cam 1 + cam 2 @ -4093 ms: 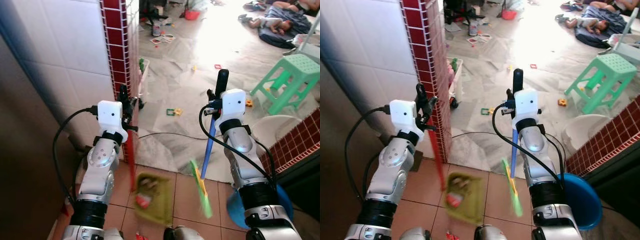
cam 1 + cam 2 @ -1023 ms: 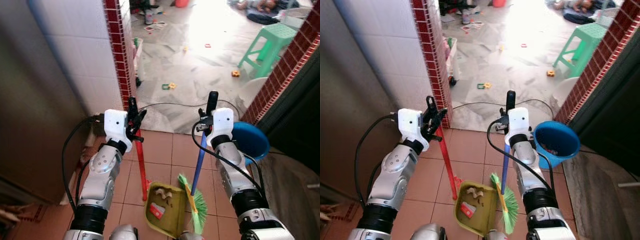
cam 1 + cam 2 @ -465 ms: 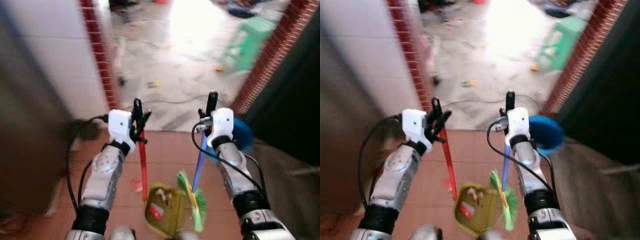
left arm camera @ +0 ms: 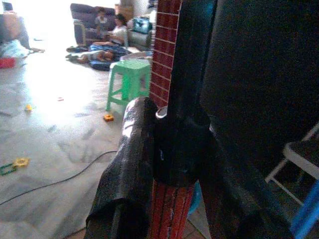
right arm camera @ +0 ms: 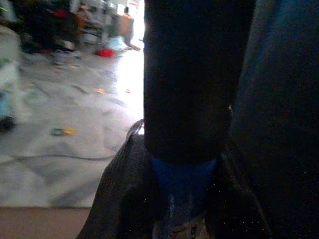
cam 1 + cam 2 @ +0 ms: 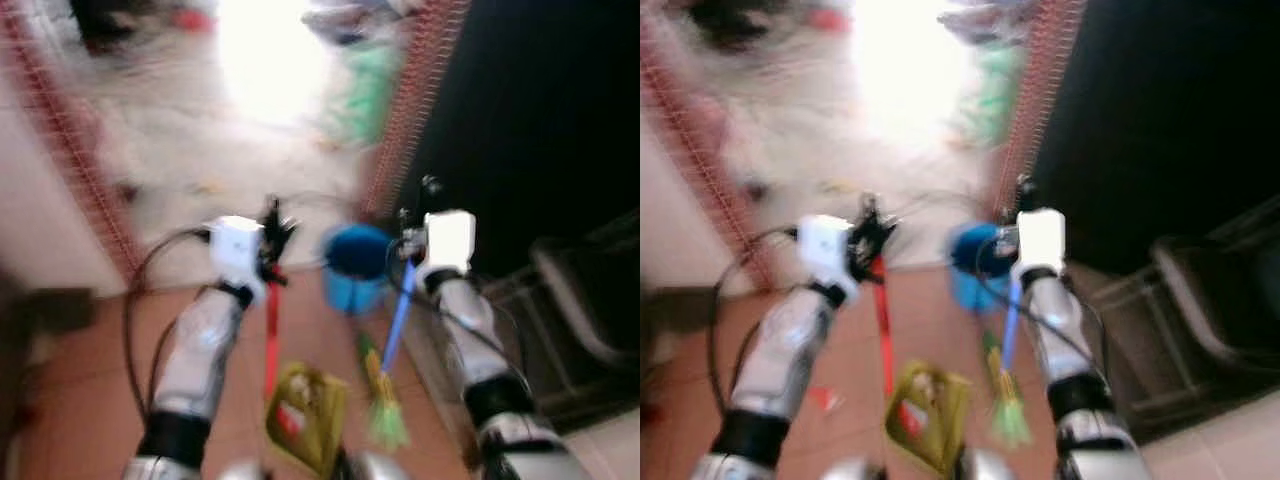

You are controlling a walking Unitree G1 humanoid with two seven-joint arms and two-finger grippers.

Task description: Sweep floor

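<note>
The head views are blurred. My left gripper is shut on the red handle of a yellow-green dustpan that hangs above the terracotta tiles and holds red and white scraps. My right gripper is shut on the blue handle of a broom whose green bristles are beside the dustpan. In the left wrist view the black fingers clamp the red handle. In the right wrist view the blue handle sits between the dark fingers.
A blue bucket stands on the floor between my two arms. A red brick wall edge borders a dark area to the right, with a chair there. A green stool, scattered toys, a black cable and people are beyond.
The camera has swung to the right and the picture has blurred more. The blue bucket now appears between my arms. Both grippers keep their hold on the handles.
</note>
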